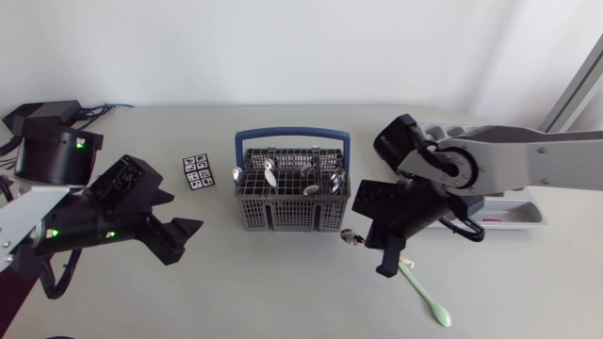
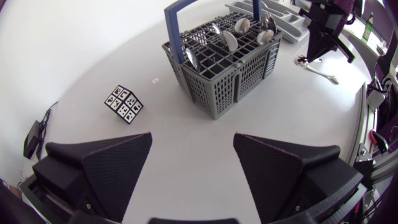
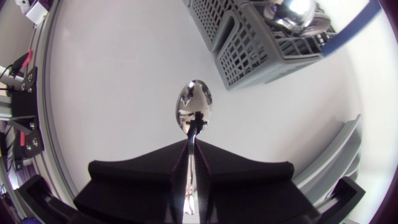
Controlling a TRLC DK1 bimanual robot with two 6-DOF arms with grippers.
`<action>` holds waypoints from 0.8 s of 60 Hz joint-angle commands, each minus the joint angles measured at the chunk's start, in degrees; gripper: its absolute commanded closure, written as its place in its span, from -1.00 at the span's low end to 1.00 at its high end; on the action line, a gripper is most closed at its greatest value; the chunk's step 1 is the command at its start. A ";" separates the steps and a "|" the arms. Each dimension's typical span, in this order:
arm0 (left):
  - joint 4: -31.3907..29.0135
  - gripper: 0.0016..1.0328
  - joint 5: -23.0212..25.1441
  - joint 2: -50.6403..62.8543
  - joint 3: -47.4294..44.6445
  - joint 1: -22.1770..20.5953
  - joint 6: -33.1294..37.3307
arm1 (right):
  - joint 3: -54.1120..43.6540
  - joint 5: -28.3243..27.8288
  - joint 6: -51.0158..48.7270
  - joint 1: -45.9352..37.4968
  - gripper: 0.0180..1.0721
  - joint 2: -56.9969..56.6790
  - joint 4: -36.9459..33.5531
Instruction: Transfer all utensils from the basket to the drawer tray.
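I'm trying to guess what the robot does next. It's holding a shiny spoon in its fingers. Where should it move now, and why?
Probably swing the right gripper over toward the drawer tray. Its fingers are shut on the metal spoon, which is out of the basket and held over the table beside it, so carrying it to the tray seems the sensible next step.

No text or number can be read; the only sign is the black-and-white marker pattern on the faces of the cube [image 1: 197, 172].
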 commanded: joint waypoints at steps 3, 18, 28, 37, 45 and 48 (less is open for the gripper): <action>0.73 -0.80 1.97 4.46 4.93 3.11 0.48 | -0.28 -1.39 -5.60 -4.72 0.81 -3.93 -3.57; 0.47 -0.79 6.10 11.58 11.70 6.71 -1.11 | 1.48 -3.15 -21.69 -20.63 0.81 -5.77 -6.47; 0.38 -0.77 9.88 16.06 15.04 7.50 -2.07 | 2.53 -4.29 -32.06 -30.04 0.81 -3.22 -6.12; 0.38 -0.77 11.90 18.96 17.42 7.50 -2.69 | 4.11 -4.73 -41.99 -37.86 0.81 0.47 -3.31; 0.56 -0.77 12.78 20.37 18.21 7.32 -3.22 | 7.01 -4.82 -48.49 -43.66 0.81 5.57 -0.85; 0.64 -0.77 12.78 20.63 18.29 7.06 -3.22 | 8.07 -4.73 -51.22 -45.77 0.81 7.68 1.35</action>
